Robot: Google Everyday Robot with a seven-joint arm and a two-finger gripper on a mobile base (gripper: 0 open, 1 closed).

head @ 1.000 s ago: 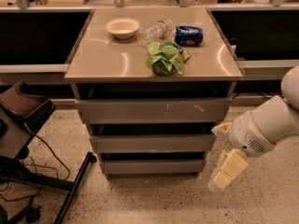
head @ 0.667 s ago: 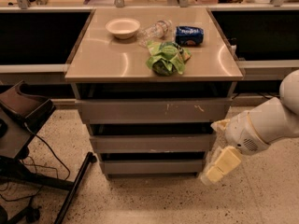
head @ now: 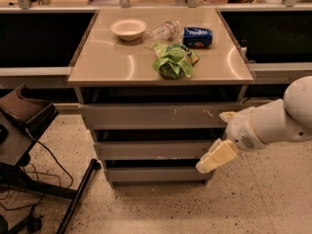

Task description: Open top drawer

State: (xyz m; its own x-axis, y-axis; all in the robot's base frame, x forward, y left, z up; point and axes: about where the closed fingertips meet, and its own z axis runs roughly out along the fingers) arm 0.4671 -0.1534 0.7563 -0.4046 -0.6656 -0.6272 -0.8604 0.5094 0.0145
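The top drawer [head: 161,116] is the widest grey front under the tabletop, with pale scuff marks right of centre. It sits flush with the cabinet, with a dark gap above it. My gripper [head: 210,160] hangs at the end of the white arm [head: 273,126] at the right. It points down and left, in front of the right end of the middle drawer [head: 153,149], below the top drawer's right corner.
On the tabletop [head: 112,62] stand a white bowl [head: 127,29], a clear plastic bottle [head: 161,32], a blue can [head: 197,37] and a green chip bag [head: 173,61]. A bottom drawer [head: 156,174] sits lowest. A dark stand with cables [head: 29,145] is at the left on the speckled floor.
My gripper and arm have moved left, closer to the cabinet's right side. The drawers have not moved.
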